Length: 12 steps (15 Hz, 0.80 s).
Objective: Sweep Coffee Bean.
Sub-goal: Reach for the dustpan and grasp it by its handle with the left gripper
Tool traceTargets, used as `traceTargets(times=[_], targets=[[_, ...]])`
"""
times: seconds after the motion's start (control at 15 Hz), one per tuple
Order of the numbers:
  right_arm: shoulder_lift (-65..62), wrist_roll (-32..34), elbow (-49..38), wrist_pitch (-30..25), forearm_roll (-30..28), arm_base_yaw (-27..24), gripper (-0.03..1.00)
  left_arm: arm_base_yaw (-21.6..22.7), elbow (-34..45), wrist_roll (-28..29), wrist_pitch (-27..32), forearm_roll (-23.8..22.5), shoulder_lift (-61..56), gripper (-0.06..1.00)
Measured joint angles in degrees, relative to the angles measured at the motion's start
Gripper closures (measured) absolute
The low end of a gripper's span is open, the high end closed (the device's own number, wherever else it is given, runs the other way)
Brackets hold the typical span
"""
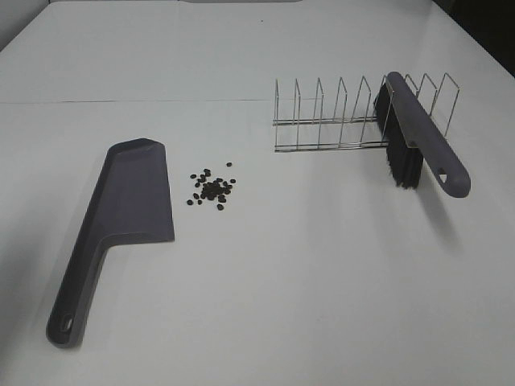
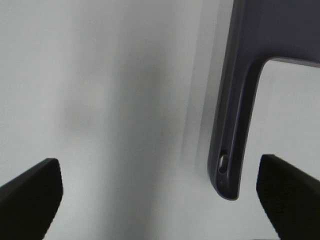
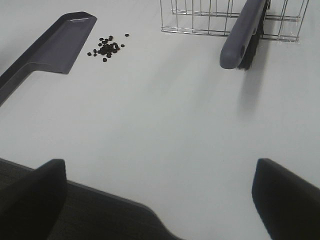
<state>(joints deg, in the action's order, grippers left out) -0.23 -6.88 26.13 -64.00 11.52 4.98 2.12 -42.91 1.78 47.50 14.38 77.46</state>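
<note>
A small pile of dark coffee beans (image 1: 212, 189) lies on the white table just right of the grey dustpan (image 1: 121, 217). The beans (image 3: 106, 47) and the dustpan (image 3: 55, 47) also show in the right wrist view. A grey brush (image 1: 418, 137) with black bristles leans in a wire rack (image 1: 354, 117); it also shows in the right wrist view (image 3: 242, 37). My left gripper (image 2: 160, 200) is open above the table, with the dustpan's handle end (image 2: 230, 165) below it. My right gripper (image 3: 160, 200) is open and empty near the table's front edge. Neither gripper shows in the exterior view.
The wire rack (image 3: 230, 20) stands at the back right. The table's front edge (image 3: 110, 200) shows in the right wrist view, with dark floor beyond it.
</note>
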Motion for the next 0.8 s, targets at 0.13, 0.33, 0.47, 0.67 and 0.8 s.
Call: traceTargets(times=[0.13,0.33,0.47,0.67,0.8], targets=[[0.0,0.23,0.0,0.0,-0.06,0.0,0.04,0.0,-1.26,-1.78,0.0,2.01,2.75,-0.03],[0.0,0.8,0.0,0.0,-0.46,0.0,0.05,0.0,-4.18,-2.35,0.0,3.09,7.16,-0.03],[0.0,1.03,0.0,0.0,-0.46,0.0,0.06,-1.49,-6.07,-2.41,-0.06,2.92,9.51,-0.03],[0.0,1.32,0.0,0.0,-0.46,0.0,0.06,-8.37,-9.51,-0.69,-0.11,2.86,14.38,-0.03],[0.0,1.32,0.0,0.0,-0.46,0.0,0.06,-11.17,-9.85,2.35,-0.69,2.86,17.13,-0.03]])
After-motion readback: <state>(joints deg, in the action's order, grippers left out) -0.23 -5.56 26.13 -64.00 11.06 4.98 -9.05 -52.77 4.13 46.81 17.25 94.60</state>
